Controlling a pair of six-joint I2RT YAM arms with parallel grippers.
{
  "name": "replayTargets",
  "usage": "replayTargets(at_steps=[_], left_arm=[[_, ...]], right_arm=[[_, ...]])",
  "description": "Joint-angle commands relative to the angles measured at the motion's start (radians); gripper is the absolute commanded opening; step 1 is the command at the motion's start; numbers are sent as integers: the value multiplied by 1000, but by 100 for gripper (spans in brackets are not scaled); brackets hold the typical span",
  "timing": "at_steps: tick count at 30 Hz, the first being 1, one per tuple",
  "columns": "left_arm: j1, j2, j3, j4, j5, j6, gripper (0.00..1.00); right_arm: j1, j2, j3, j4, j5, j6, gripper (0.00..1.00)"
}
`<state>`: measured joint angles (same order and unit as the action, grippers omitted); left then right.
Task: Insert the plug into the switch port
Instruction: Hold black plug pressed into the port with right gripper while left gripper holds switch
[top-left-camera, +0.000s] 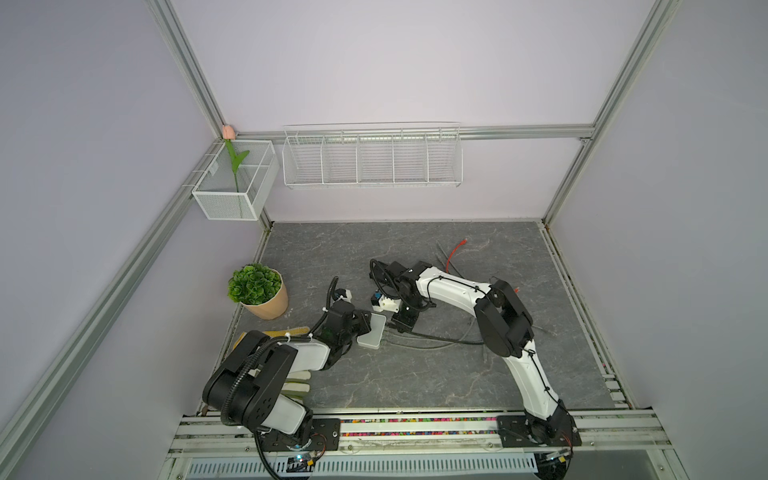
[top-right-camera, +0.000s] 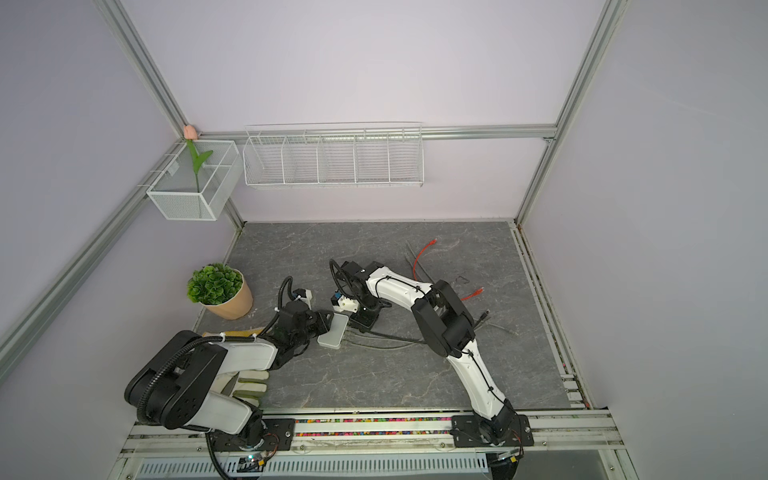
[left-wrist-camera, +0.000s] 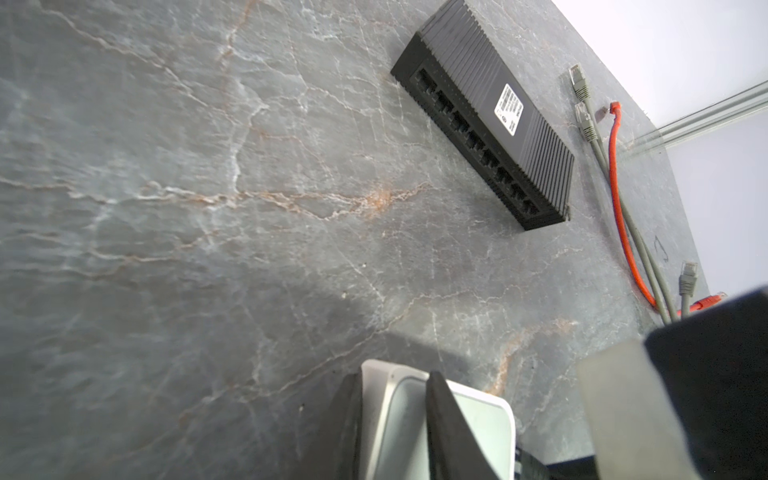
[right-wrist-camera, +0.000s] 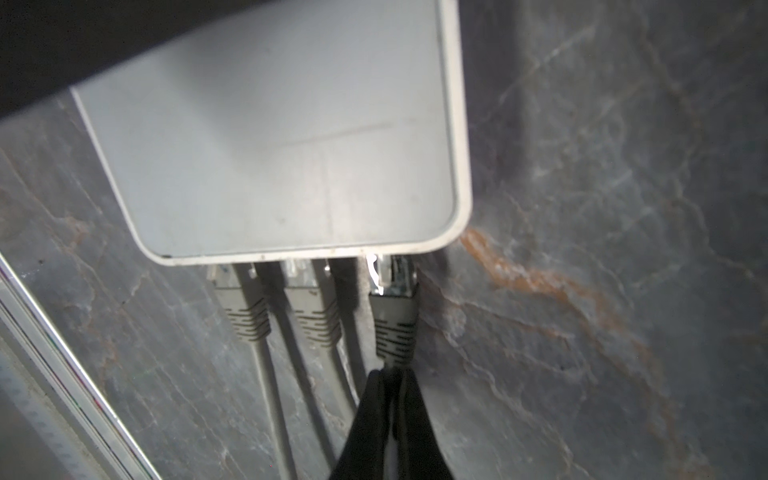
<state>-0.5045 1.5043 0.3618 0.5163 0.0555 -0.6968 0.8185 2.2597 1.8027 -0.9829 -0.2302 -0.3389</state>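
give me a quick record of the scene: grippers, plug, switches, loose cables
left gripper: shut on white switch's edge
right gripper: shut on plug, at the rear of its boot
plug: at white switch's end port, clear tip showing, seating unclear
gray plugs: two in neighbouring ports
black switch: apart on table, nothing plugged in
red cable: loose beside black switch

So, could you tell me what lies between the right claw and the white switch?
Only the grey plug, held at its rear by the right claw, its tip at the edge of the white switch; the right wrist view shows it.
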Motion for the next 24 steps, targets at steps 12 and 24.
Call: replayTargets(at_steps=[12, 24], left_arm=[[-95, 50, -23, -81, 229, -11, 26], [-113, 59, -28, -65, 262, 10, 26]], right_arm=[[28, 12, 88, 395, -181, 5, 7], [26, 41, 167, 340, -191, -32, 7]])
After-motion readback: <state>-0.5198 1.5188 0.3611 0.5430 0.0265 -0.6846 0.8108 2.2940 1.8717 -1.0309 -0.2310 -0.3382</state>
